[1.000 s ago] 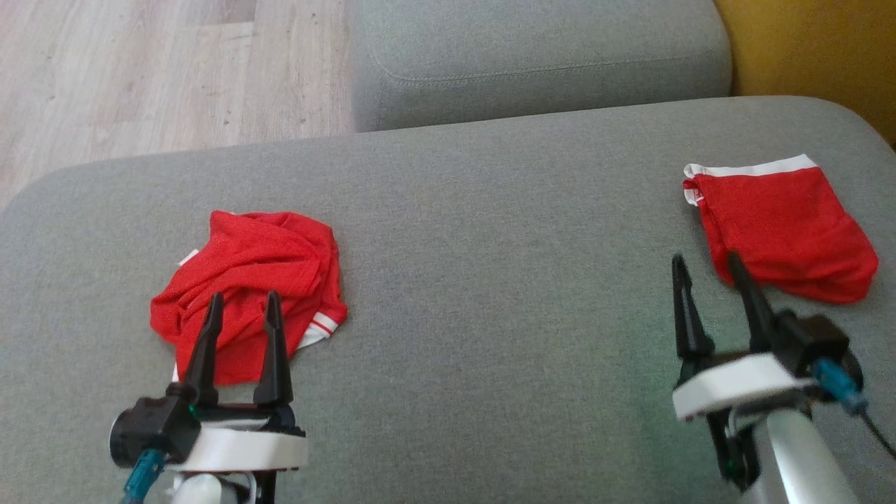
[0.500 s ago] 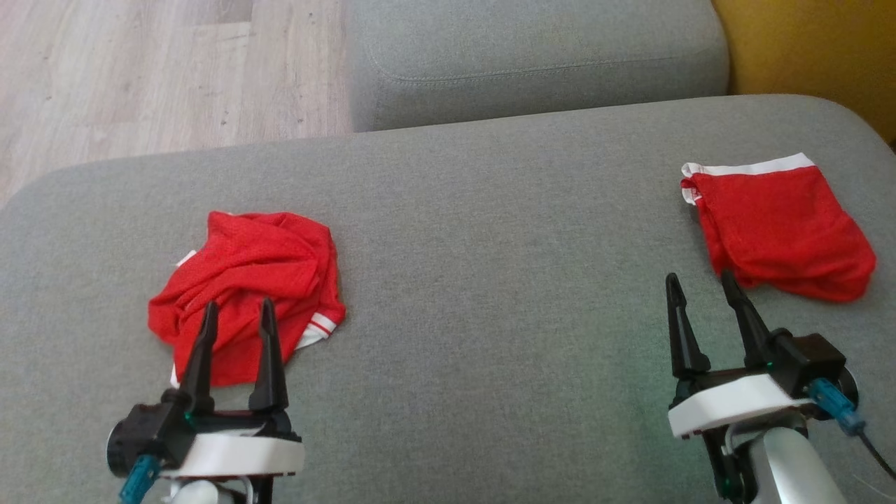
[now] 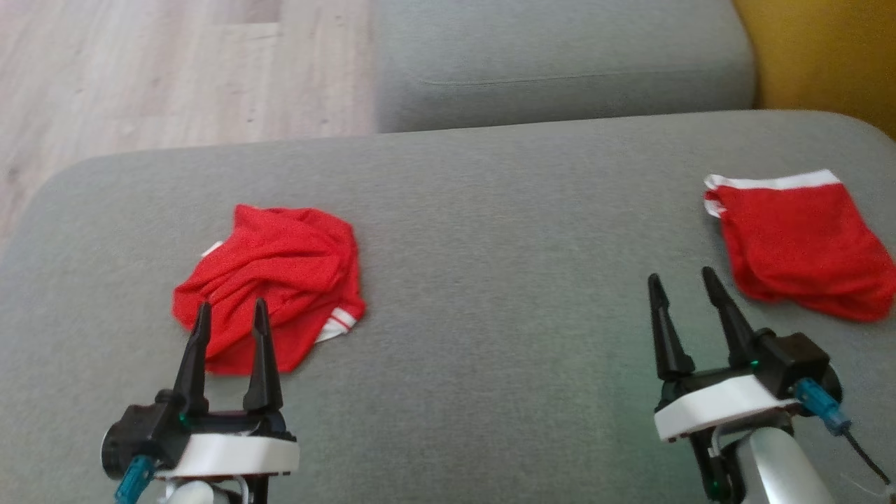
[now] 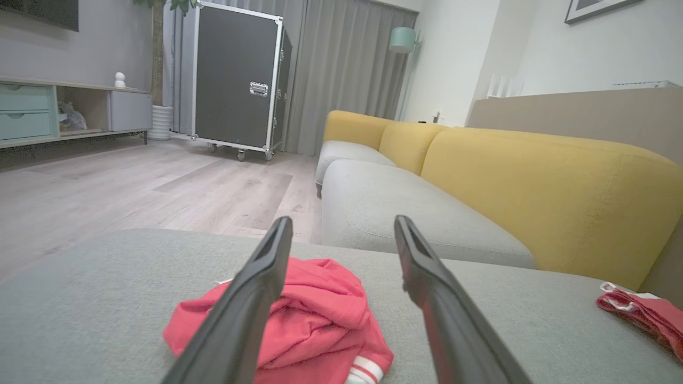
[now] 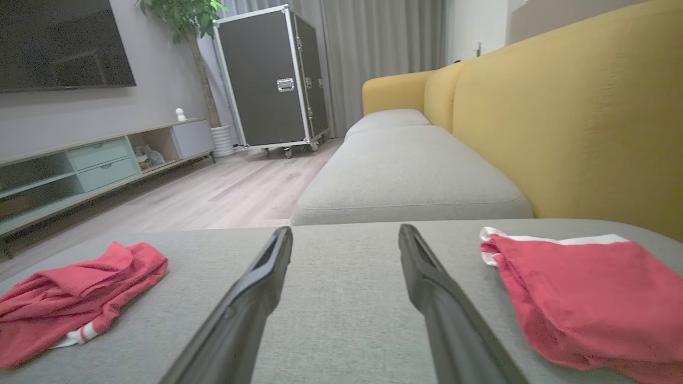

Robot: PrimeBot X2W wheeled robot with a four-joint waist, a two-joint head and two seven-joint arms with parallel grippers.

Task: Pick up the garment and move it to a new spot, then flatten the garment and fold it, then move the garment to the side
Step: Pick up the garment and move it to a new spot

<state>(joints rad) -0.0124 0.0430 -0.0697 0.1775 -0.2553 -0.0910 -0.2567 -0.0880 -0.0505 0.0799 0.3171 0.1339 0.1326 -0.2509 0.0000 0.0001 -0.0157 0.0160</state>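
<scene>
The crumpled red garment [image 3: 269, 283] lies in a heap on the left part of the grey sofa seat [image 3: 504, 231]. The left jaws are spread wide and hold nothing. Their tips sit over the near edge of the heap. In the left wrist view the heap lies low between the two fingers [image 4: 248, 298], mostly under the one on that view's left. I cannot tell if they touch it. A folded red garment [image 3: 805, 245] with a white band lies flat, far off on the right. The right jaws are spread wide and empty too, and the folded one lies near them on their right, not touching. Past the seat is a wooden floor [image 3: 140, 77].
</scene>
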